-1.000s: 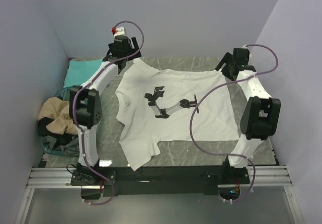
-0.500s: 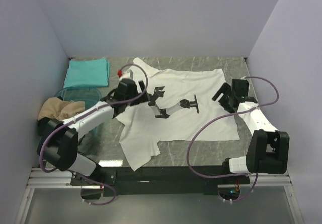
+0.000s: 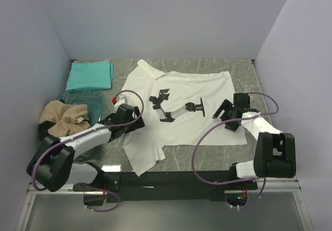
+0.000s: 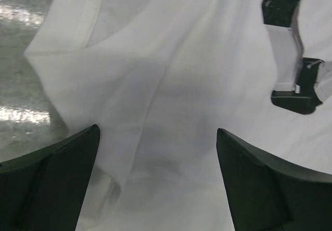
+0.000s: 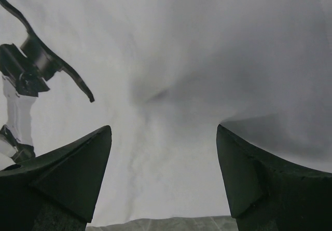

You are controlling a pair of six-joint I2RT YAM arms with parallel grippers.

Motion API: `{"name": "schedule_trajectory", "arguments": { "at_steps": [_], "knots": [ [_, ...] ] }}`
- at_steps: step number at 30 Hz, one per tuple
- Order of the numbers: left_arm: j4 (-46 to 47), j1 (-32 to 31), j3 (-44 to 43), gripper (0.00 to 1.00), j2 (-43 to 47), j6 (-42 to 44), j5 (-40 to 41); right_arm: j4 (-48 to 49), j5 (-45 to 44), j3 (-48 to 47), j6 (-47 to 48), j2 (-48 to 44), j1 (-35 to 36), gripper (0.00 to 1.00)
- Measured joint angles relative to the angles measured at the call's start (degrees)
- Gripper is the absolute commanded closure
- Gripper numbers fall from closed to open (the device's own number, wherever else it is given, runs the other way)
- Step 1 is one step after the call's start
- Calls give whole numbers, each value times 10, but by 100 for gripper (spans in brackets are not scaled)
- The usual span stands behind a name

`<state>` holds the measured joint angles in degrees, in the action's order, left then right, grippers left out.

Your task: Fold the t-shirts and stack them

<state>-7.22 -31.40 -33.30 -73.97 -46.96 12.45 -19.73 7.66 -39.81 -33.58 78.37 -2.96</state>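
Marbled tabletop (image 3: 207, 155): arms (image 3: 88, 135) reach low over the white t-shirt (image 3: 181, 130), left tool (image 4: 157, 131) and right tool (image 5: 163, 128) (both gaping).

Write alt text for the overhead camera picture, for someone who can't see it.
A white t-shirt with a black print lies spread out, with the left gripper and right gripper low over its two sides. At the left sit a folded teal t-shirt and a tan t-shirt heaped in a clear bin.

— How is the light looking?
— Even and bright, coming from overhead; only soft shadows are falling on the tee (image 3: 207, 83).
— Any glare?
— The table (image 4: 18, 114) is gleaming in the left wrist view; the fingers (image 4: 46, 189) are blurring up close.
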Motion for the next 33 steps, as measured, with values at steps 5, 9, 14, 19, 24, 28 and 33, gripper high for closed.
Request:
{"name": "schedule_trajectory", "arguments": {
  "at_steps": [5,9,14,19,24,28,33],
  "knots": [
    [-7,23,9,0,0,-17,35,-6,-10,10,0,5,0,13],
    [12,80,23,1,-4,-19,24,-7,-16,9,0,13,0,13],
    [52,120,13,0,-33,-18,10,-3,-17,7,-2,18,0,14],
    [62,138,-16,0,-70,-17,2,-3,-25,5,-7,20,0,14],
    [26,140,-51,1,-92,-21,8,-4,-35,3,-12,21,2,14],
    [-31,137,-64,1,-85,-30,15,-13,-44,3,-13,14,2,13],
    [-106,94,-87,1,-40,-35,49,-39,-57,-3,-13,-19,2,13]
  ]
}}
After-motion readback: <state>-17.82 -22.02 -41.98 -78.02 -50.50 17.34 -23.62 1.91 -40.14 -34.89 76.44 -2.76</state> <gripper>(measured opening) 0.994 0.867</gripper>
